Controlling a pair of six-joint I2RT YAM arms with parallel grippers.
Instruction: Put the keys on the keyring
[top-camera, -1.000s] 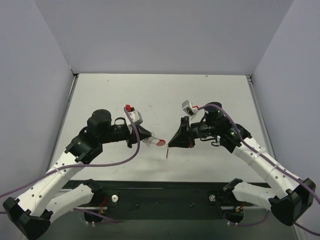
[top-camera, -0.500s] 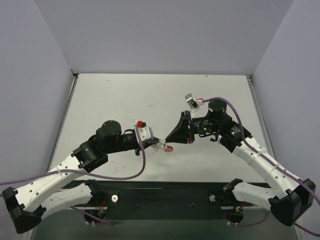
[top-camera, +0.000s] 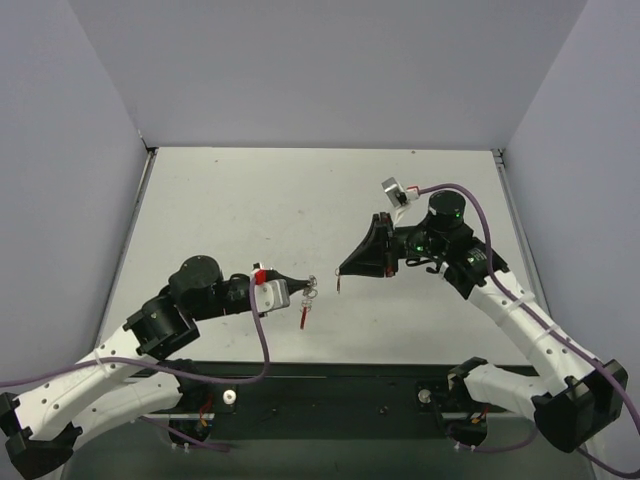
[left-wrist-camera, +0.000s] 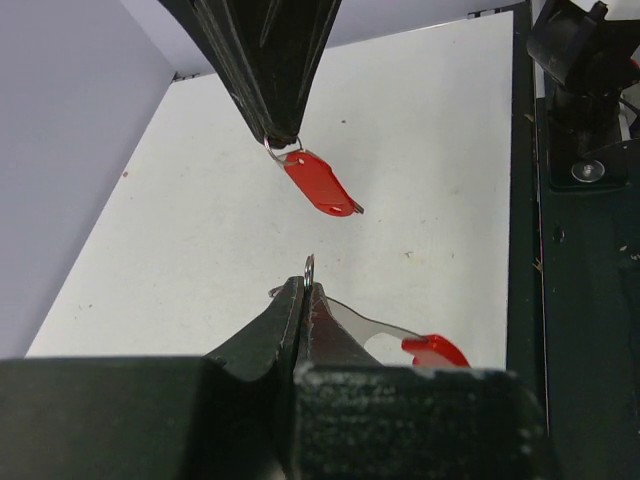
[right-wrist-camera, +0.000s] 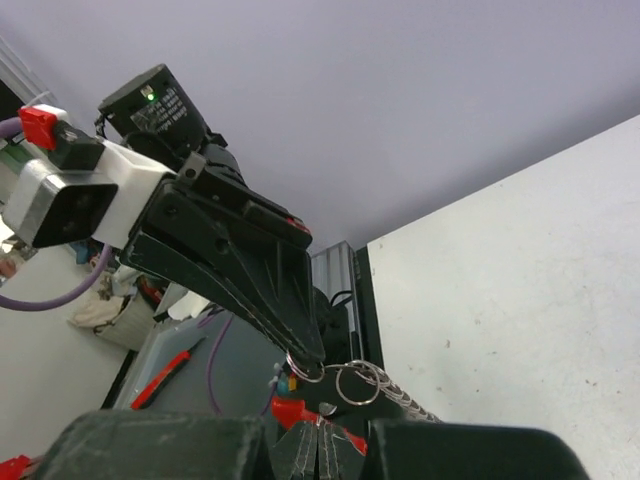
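Note:
My left gripper (top-camera: 308, 288) is shut on a thin silver ring of the keyring (top-camera: 303, 316), and the red band hangs below it. In the left wrist view the ring stands edge-on in the shut jaws of the left gripper (left-wrist-camera: 303, 295), and the keyring's red band (left-wrist-camera: 432, 350) curves off to the right. My right gripper (top-camera: 341, 273) faces it a short gap away, shut on the key (top-camera: 338, 287). The red-headed key (left-wrist-camera: 320, 183) dangles from the right gripper's tip (left-wrist-camera: 280, 138). In the right wrist view the keyring's rings and chain (right-wrist-camera: 358, 383) hang just beyond the right gripper (right-wrist-camera: 320, 440).
Both grippers hover above the white table (top-camera: 250, 200), which has grey walls on three sides. A black rail (top-camera: 330, 385) with the arm bases runs along the near edge. The right arm's base (left-wrist-camera: 590, 60) shows in the left wrist view.
The left gripper has drawn back to the left with the keyring, and the red band now hangs straight down. The right gripper has shifted slightly up and right, so the gap has widened.

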